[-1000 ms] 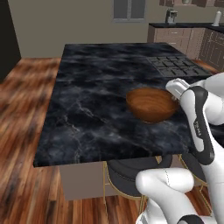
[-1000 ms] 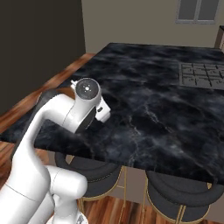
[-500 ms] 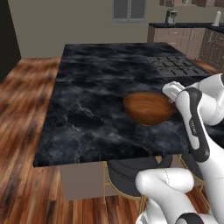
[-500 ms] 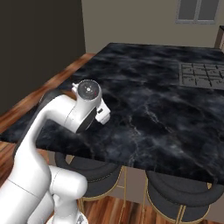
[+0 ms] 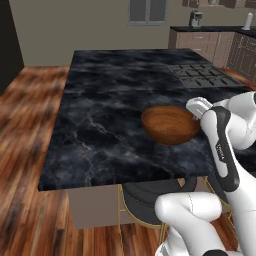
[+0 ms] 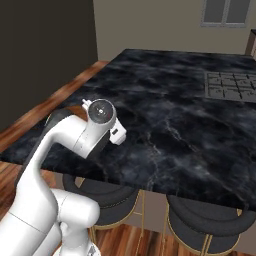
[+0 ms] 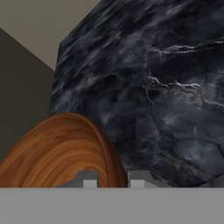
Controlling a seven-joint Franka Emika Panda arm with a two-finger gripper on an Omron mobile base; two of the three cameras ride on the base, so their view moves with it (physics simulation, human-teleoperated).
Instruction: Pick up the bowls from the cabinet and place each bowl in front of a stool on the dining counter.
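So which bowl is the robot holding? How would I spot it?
Find the big dining counter with the black, white-veined marble top and the gas cooktop set in it. Above its near edge, by the stools, the end effector grips the rim of a round bowl. It is glossy reddish-brown wood, the one warm-coloured thing over the dark stone.

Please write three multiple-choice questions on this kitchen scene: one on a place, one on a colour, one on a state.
1. Where is the wooden bowl?
A. Above the dining counter, near its stool-side edge
B. On the floor
C. On the cooktop

2. What colour is the bowl?
A. Blue
B. Reddish-brown
C. White

3. What is the gripper doing?
A. Hanging open over nothing
B. Shut on the bowl's rim
C. Pressing a cooktop knob

Answers: 1 A, marble lies under it; 2 B, glossy wood grain; 3 B, a finger tip stands on each side of the rim.
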